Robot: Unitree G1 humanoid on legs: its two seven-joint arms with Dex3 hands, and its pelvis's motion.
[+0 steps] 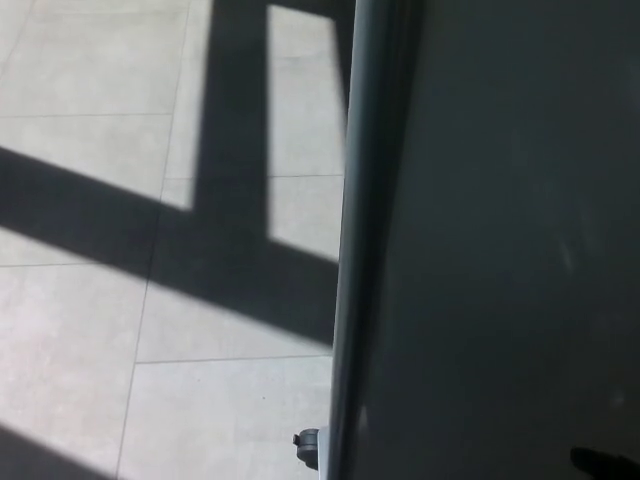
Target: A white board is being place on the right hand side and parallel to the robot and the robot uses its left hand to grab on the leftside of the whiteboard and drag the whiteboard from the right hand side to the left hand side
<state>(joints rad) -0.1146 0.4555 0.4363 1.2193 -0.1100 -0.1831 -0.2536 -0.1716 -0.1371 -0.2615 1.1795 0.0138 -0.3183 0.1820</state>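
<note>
Head view: the whiteboard (pixel 500 240), grey in shade, fills the right half of the frame, its upright edge frame running top to bottom. Left, a tiled floor (pixel 90 330) crossed by dark shadows. A small caster (pixel 307 446) shows at bottom centre. Only a black robot fingertip appears, at the bottom right corner, so the fingers cannot be judged.

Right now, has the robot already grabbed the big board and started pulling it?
Nothing looks done yet. The whiteboard fills the right side, its left edge frame untouched, and a caster rests on the tiled floor. Only a robot fingertip shows, at the bottom right. Grabbing that edge and dragging left both remain.
</note>
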